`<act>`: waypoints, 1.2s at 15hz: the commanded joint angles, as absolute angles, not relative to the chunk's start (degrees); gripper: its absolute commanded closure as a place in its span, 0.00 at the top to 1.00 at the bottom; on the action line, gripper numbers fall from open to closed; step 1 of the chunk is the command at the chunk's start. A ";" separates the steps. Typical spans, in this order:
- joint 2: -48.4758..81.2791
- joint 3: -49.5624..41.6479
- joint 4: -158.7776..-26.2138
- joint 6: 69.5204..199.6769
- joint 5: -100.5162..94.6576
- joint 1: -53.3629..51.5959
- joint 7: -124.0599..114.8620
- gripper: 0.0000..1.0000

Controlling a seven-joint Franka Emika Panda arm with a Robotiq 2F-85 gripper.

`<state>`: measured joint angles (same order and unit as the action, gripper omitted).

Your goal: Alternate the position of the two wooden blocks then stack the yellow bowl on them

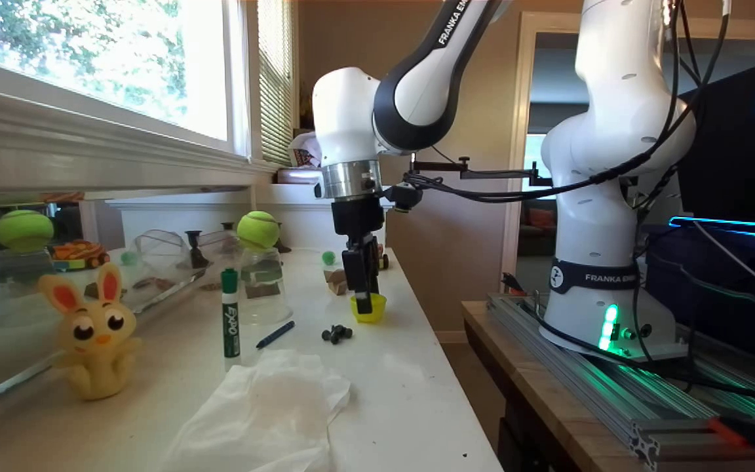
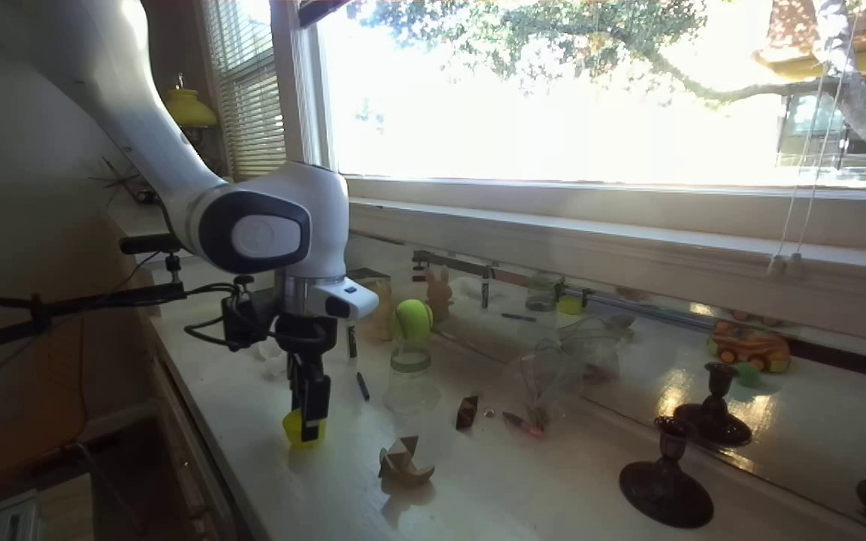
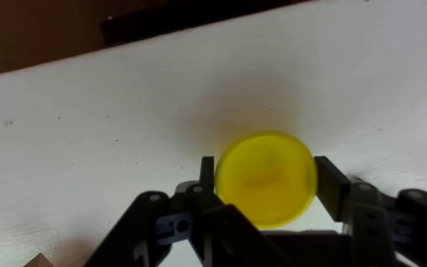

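Gripper (image 3: 264, 163): yellow bowl (image 3: 267, 185) apparently being pinched from both sides
Yellow bowl: being held on or just above the white counter (image 1: 410, 393)
Pale wooden block (image 2: 403, 460): being shown right of the bowl, nearer, in an exterior view
Dark wooden block (image 2: 467, 412): being shown farther right
Carry: probably being needed rightward

The glossy white, rounded robot arm (image 1: 425, 95) has white-on-black FRANKA lettering (image 1: 603, 277), black cables (image 1: 603, 176), a silvery metal wrist collar (image 1: 352, 179), a glowing green base light (image 1: 608, 328) and a black two-fingered gripper (image 3: 264, 176).
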<state>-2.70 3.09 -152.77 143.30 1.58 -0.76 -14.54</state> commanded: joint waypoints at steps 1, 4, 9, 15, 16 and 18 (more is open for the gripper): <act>-1.94 2.76 -152.19 144.12 1.68 -1.07 -13.88 0.39; -2.68 2.72 -152.17 143.71 1.32 -1.01 -14.23 0.36; -9.50 1.29 -153.75 139.84 -1.74 0.79 -17.00 0.36; -15.91 -2.05 -153.36 135.04 -5.60 6.95 -18.36 0.36; -16.39 -2.43 -153.03 134.43 -5.94 7.94 -18.34 0.36; -16.81 -3.00 -152.37 133.70 -6.15 9.44 -17.95 0.36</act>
